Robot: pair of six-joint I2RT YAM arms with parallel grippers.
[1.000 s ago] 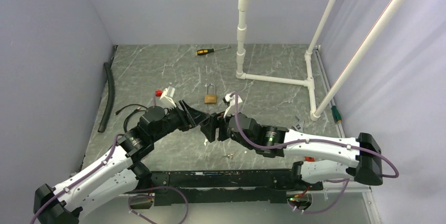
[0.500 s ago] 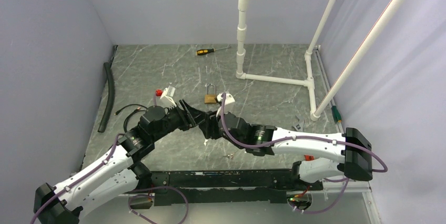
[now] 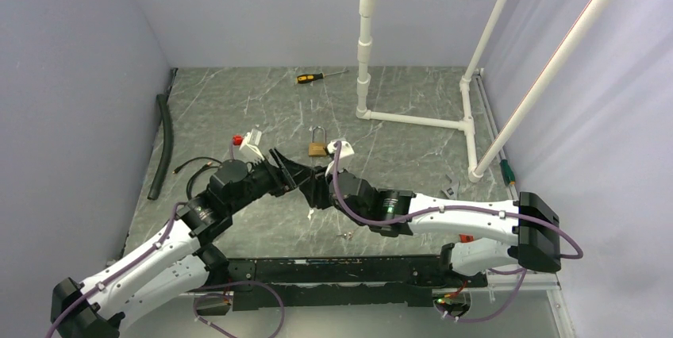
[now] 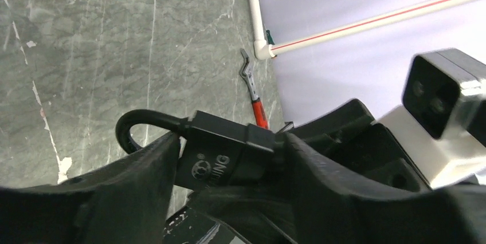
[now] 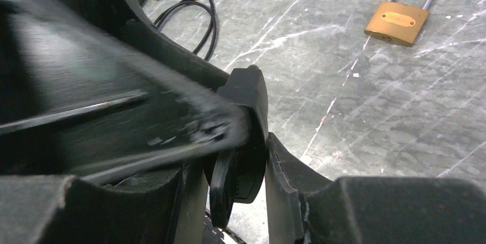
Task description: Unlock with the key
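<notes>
Black padlock point(image 4: 224, 161), clamped in right pincer point(image 4: 229, 166)

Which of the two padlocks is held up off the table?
The black padlock, clamped between the right gripper's fingers above the table. The brass padlock lies flat on it farther back, untouched.
</notes>
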